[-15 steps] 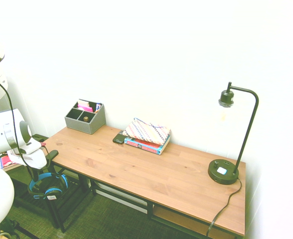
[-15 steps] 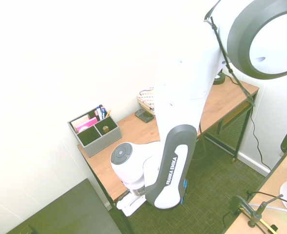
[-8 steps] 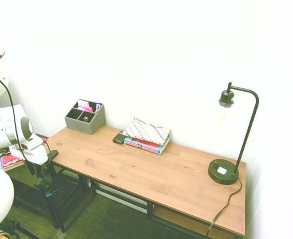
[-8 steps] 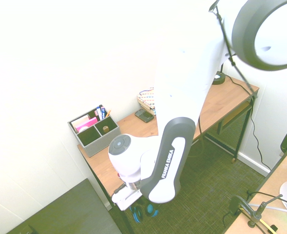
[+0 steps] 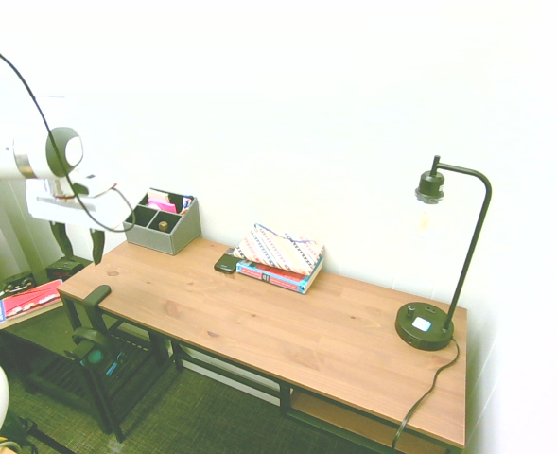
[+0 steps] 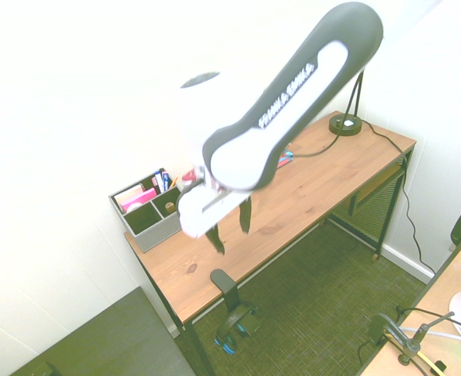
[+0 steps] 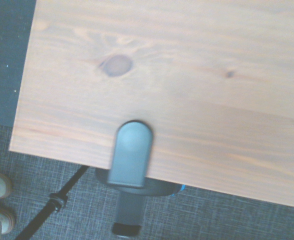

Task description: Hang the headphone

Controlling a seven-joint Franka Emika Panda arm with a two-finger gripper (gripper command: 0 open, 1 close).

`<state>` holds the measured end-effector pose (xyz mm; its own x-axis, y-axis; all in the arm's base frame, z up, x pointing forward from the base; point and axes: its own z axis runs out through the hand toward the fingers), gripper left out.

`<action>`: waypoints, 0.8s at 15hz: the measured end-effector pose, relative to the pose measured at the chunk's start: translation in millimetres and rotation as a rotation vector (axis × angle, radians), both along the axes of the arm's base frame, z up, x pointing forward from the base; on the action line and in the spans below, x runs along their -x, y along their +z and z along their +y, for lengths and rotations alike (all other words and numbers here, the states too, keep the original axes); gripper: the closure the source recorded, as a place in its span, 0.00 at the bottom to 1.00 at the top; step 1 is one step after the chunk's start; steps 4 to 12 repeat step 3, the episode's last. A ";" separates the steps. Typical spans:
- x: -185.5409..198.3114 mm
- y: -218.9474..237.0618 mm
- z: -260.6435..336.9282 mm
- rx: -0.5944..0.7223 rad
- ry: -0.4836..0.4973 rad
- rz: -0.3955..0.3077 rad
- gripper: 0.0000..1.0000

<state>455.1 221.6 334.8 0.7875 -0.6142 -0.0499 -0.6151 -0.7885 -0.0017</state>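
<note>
Blue-and-black over-ear headphone (image 6: 234,335) hangs by headband from dark clamp-on hook (image 6: 225,283) at wooden bench (image 6: 324,168) edge, cups dangling clear; black two-finger pincer (image 6: 230,225) above bench corner, jaws spread, empty; hanging looks done

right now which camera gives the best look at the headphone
The second exterior view: the headphone hangs below the black hook at the desk edge, blue showing. The first exterior view gives only a dark shape with a teal spot; the wrist view, a blue sliver.
</note>
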 end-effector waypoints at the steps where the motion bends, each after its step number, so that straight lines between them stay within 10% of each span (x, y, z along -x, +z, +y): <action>1: -5.9 29.2 -35.1 0.001 -0.005 -0.002 0.00; 12: -5.4 81.2 -107.2 0.007 -0.033 -0.019 0.00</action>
